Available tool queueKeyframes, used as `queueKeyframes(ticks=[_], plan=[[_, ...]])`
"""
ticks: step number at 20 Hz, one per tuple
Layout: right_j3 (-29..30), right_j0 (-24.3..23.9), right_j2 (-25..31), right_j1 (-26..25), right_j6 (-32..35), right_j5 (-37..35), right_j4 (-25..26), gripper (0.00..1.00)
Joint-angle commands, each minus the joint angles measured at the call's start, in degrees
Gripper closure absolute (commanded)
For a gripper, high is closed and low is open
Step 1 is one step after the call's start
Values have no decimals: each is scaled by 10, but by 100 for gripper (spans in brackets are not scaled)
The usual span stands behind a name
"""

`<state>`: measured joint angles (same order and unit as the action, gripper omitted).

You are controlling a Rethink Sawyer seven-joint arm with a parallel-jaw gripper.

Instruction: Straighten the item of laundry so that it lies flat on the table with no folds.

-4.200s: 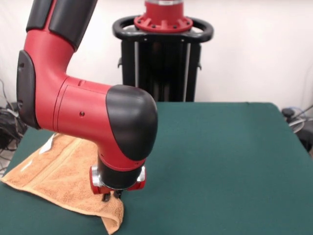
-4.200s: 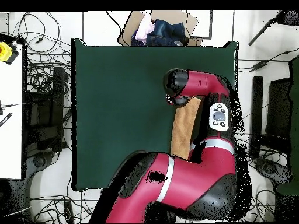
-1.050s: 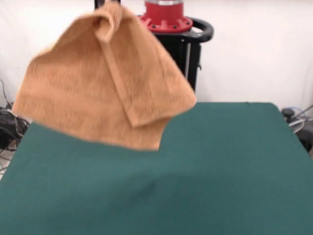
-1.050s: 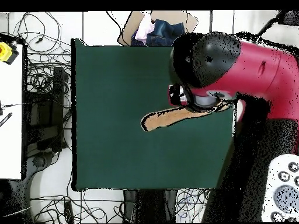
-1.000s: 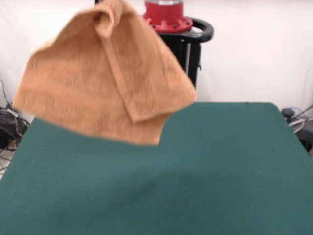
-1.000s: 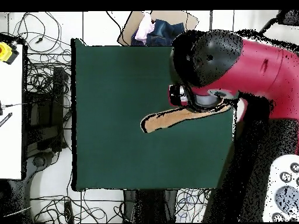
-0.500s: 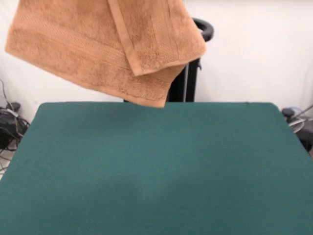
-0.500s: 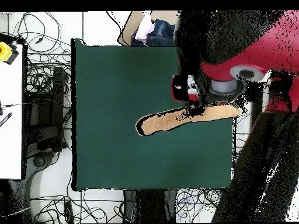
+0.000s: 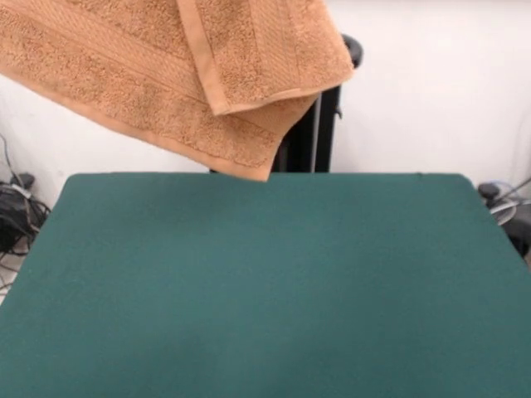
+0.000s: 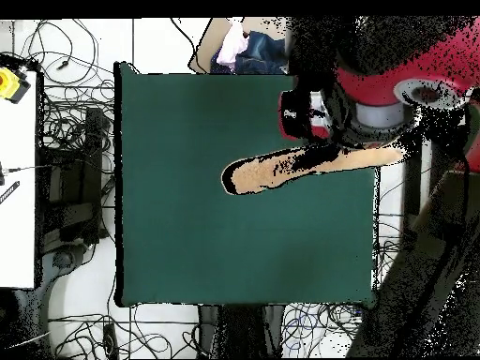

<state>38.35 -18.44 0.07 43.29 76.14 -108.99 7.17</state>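
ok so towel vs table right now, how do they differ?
The towel is orange terry cloth with woven bands; the table has a plain dark green top. The towel hangs in the air, clear of the table, while the table lies flat and level. The towel is doubled over, one layer lapping another; the table top shows no folds. The table is much the larger. Both are rectangular with a soft matte surface.

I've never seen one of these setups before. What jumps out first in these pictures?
A peach towel hangs in the air at the front view's top left, lifted clear of the table, with one flap doubled over its face. Below it spreads the big dark green table, with nothing lying on it. From overhead, the red and black arm looms over the table's right edge, above the towel.
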Motion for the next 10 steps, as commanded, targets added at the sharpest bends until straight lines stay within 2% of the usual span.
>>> queueKeyframes(ticks=[1,6,10], plan=[[44,7,47,-24,204,186,-78,100],[245,8,41,25,195,489,-119,100],[316,9,49,25,196,640,-142,100]])
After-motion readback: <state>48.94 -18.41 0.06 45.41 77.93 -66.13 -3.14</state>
